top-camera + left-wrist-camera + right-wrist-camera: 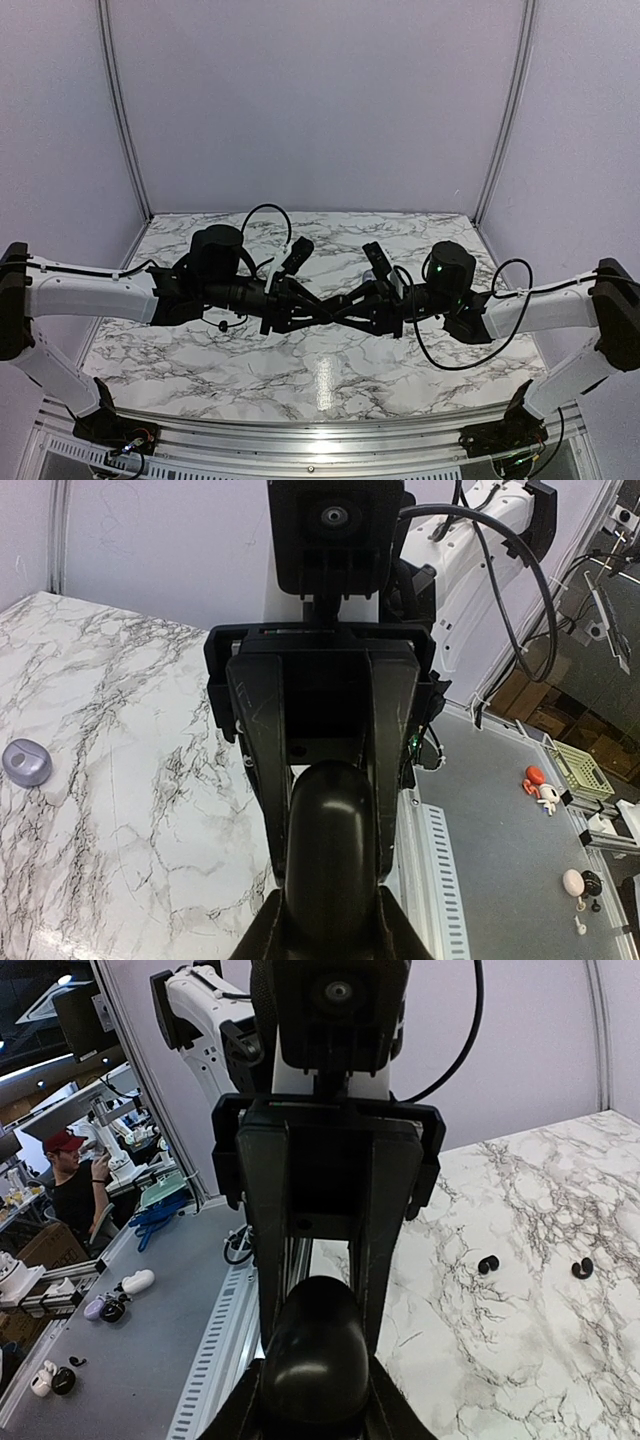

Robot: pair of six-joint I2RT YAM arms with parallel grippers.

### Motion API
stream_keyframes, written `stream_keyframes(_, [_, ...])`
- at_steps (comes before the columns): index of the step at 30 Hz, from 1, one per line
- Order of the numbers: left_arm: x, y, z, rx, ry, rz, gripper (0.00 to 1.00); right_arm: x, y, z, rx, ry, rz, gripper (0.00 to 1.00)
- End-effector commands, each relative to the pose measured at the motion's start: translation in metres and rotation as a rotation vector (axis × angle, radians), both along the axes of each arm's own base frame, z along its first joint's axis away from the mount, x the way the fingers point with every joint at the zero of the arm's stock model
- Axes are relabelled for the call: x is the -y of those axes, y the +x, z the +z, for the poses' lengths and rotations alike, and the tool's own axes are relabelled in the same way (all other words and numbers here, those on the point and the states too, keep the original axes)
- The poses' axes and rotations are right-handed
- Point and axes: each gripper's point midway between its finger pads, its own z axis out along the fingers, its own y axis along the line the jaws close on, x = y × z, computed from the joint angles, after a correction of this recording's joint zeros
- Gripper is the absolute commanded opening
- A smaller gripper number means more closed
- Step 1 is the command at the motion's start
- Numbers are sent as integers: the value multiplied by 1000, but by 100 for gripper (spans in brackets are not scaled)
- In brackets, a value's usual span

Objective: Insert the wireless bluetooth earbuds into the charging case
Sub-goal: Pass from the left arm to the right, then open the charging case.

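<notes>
The table top (pixel 330 385) is white marble with grey veins, glossy enough to catch a streak of light at six o'clock from its middle. Plain lilac-white walls (pixel 320 100) close it in on three sides, with a metal rail (pixel 120 110) running up each back corner and an aluminium rail (pixel 300 440) along the near edge. Past that edge, through the wrist cameras, a grey workbench (pixel 150 1350) holds small toys and a pale basket (pixel 580 770), and a man in a red cap (pixel 65 1175) sits at nine o'clock from the right wrist.

The two arms reach in from nine and three o'clock and meet over the middle of the marble. The left gripper (pixel 318 306) and the right gripper (pixel 345 308) face each other tip to tip. Both pairs of fingers are clamped on the same glossy black charging case (pixel 330 850), which hangs between them clear of the table.

The black earbuds lie on the marble, apart from each other: the nearer bud (pixel 488 1264) and the farther bud (pixel 581 1268), both at about three o'clock from the case in the right wrist view. A silvery-grey oval piece (pixel 27 762) rests alone on the marble at nine o'clock in the left wrist view; I cannot tell whether it is a bud or a case.

From above, the joined arms and a looping black cable (pixel 265 215) hide the middle of the table, and only one black bud and part of the silvery-grey piece show there. Each wrist camera is mostly filled by the opposite gripper.
</notes>
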Motion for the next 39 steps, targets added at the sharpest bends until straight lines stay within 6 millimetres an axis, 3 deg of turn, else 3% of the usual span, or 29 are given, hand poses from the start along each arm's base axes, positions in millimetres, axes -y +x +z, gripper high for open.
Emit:
stream_keyframes(1, [6, 5, 12, 17, -32, 12, 4, -2, -4, 12, 31, 44, 31, 28])
stream_keyframes(6, [5, 6, 14, 20, -37, 21, 5, -1, -5, 11, 29, 42, 31, 23])
stream_keyframes(7, [5, 7, 14, 21, -37, 27, 9, -1, -5, 10, 29, 42, 32, 21])
stream_keyframes(11, [2, 8, 13, 10, -34, 42, 40, 0, -6, 8, 36, 37, 31, 14])
stream_keyframes(15, [-5, 13, 14, 0, -35, 77, 51, 3, -8, 6, 47, 31, 29, 8])
stream_keyframes(23, [-13, 28, 12, -13, -28, 148, 51, 5, -10, 6, 68, 20, 29, 0])
stream_keyframes(39, [-28, 51, 17, -36, -40, 233, 48, 7, -11, 1, 82, 8, 19, 0])
